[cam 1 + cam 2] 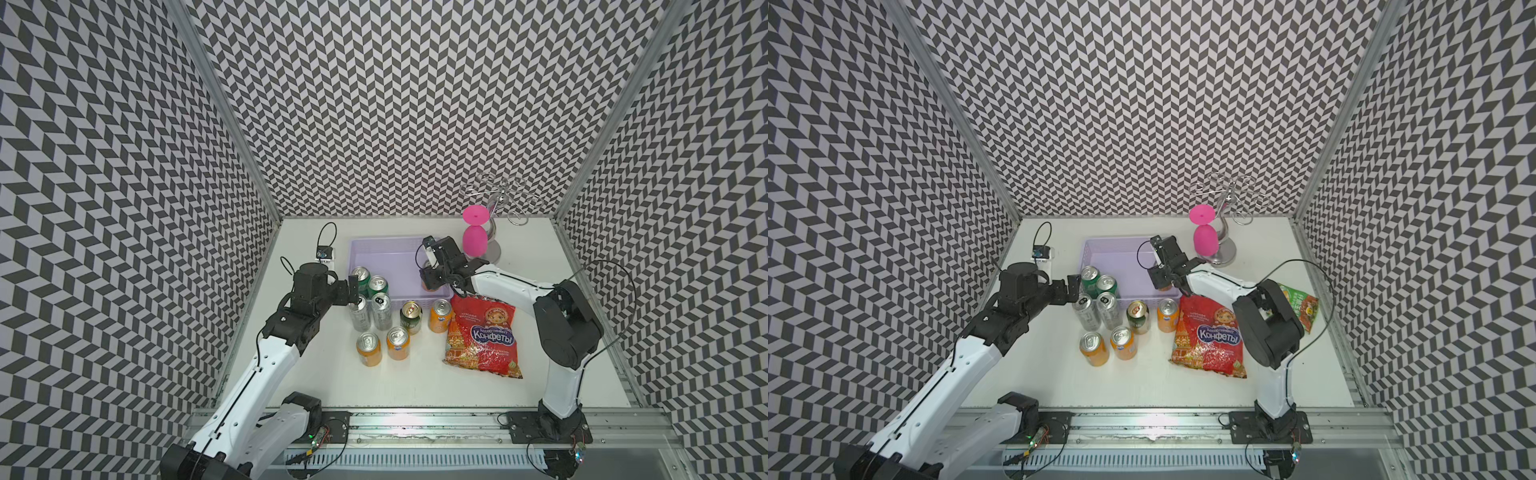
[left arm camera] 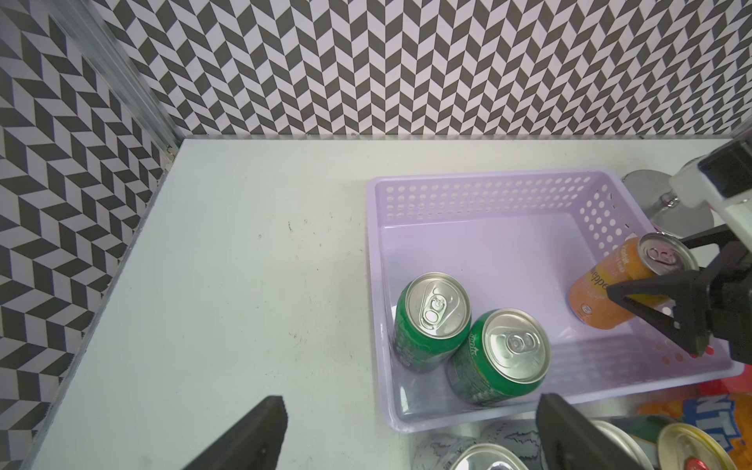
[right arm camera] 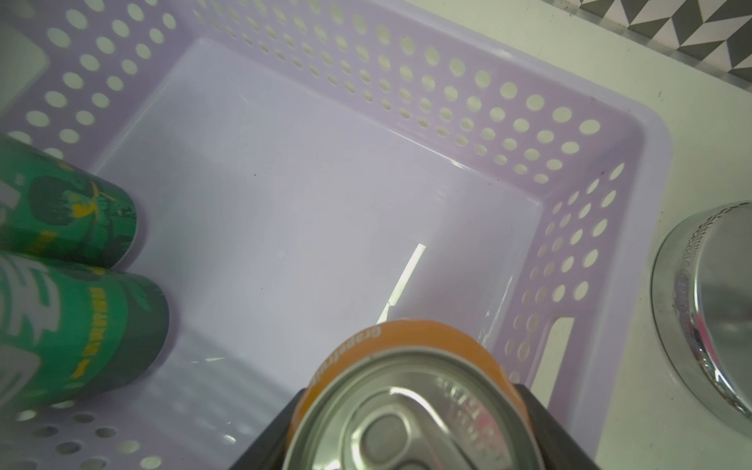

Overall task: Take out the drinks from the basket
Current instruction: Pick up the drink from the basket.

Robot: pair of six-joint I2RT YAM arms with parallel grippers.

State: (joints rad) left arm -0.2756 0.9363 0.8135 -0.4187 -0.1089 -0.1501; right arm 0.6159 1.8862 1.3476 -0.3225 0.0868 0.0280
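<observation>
The pale-lilac basket stands at mid-table. Two green cans stand in its near-left corner. At its right side my right gripper is shut on an orange can, one finger on each side. In both top views the arm hides most of that can. My left gripper hangs open over two slim silver cans just outside the basket's front-left corner. A gold-topped dark can and three orange cans stand on the table.
A red snack bag lies under my right forearm, and a green bag behind the right elbow. A chrome rack holding a pink glass stands right of the basket. The table to the basket's left is bare.
</observation>
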